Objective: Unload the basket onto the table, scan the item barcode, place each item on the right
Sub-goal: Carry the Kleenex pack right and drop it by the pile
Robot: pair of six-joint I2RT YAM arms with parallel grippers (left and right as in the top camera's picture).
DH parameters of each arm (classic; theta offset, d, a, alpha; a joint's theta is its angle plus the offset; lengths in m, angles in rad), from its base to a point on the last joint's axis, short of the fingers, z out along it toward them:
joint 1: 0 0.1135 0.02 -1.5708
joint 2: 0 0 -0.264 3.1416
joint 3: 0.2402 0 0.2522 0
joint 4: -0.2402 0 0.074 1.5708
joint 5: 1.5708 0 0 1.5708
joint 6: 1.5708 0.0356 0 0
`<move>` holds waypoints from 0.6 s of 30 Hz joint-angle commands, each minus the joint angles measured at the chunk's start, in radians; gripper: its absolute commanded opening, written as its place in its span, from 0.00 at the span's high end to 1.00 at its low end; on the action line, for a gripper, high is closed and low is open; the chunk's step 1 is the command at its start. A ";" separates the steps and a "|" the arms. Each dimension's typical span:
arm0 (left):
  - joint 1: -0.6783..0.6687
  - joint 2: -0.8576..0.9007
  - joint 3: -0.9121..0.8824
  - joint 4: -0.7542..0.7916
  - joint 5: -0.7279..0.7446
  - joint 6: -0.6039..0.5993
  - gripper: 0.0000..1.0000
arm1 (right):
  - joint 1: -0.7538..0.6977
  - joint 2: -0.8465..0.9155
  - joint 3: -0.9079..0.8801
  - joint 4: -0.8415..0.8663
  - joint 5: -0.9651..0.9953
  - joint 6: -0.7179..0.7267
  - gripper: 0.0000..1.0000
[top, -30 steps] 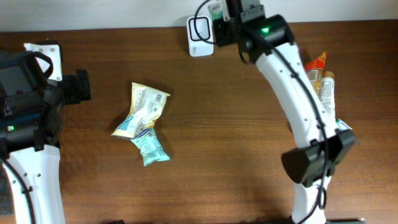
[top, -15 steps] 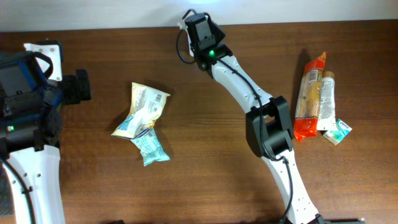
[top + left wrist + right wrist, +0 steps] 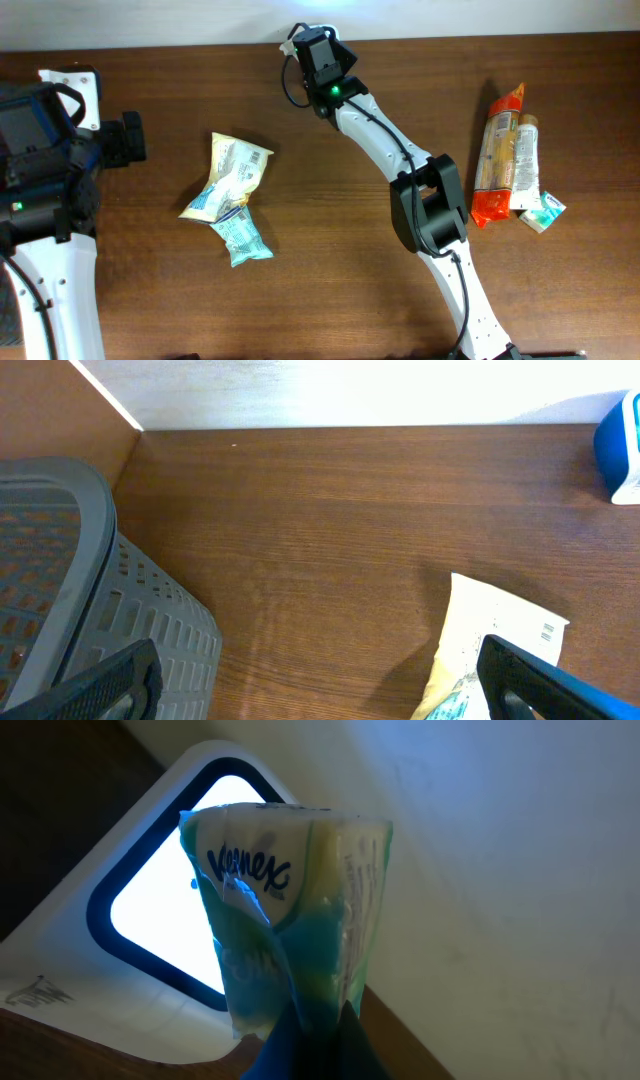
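Observation:
My right gripper (image 3: pixel 310 1032) is shut on the lower end of a blue-green Kleenex tissue pack (image 3: pixel 290 910). It holds the pack upright just in front of the white scanner's lit window (image 3: pixel 150 910). Seen from overhead, the right gripper (image 3: pixel 312 42) sits at the table's far edge and covers most of the scanner (image 3: pixel 293 40). At the table's left side my left gripper (image 3: pixel 127 140) stands open with nothing in it. Its dark fingertips (image 3: pixel 535 680) frame bare wood.
A yellow-white snack pack (image 3: pixel 236 170) and a teal pack (image 3: pixel 243 236) lie left of centre. Orange wrappers (image 3: pixel 497 160) and a small pack (image 3: pixel 543 212) lie at the right. A grey basket (image 3: pixel 70 580) stands close by the left gripper.
The right arm has swung left along the far edge. The gripper with the pack now sits over the scanner, which was in plain view beside it a second ago. The left arm is still.

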 commanded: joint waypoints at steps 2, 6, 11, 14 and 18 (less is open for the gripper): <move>0.005 -0.001 0.010 0.002 0.011 0.013 0.01 | 0.023 -0.093 0.003 -0.113 -0.024 0.179 0.96; 0.005 -0.001 0.010 0.002 0.011 0.013 0.01 | 0.008 -0.256 0.004 -0.411 -0.358 0.332 0.96; 0.005 -0.001 0.010 0.002 0.011 0.013 0.01 | -0.091 -0.444 0.004 -0.846 -0.620 0.620 0.96; 0.005 -0.001 0.010 0.002 0.011 0.013 0.01 | -0.194 -0.467 0.000 -1.081 -0.625 0.664 0.96; 0.005 -0.001 0.010 0.002 0.011 0.013 0.01 | -0.381 -0.457 -0.163 -1.159 -0.613 0.753 0.96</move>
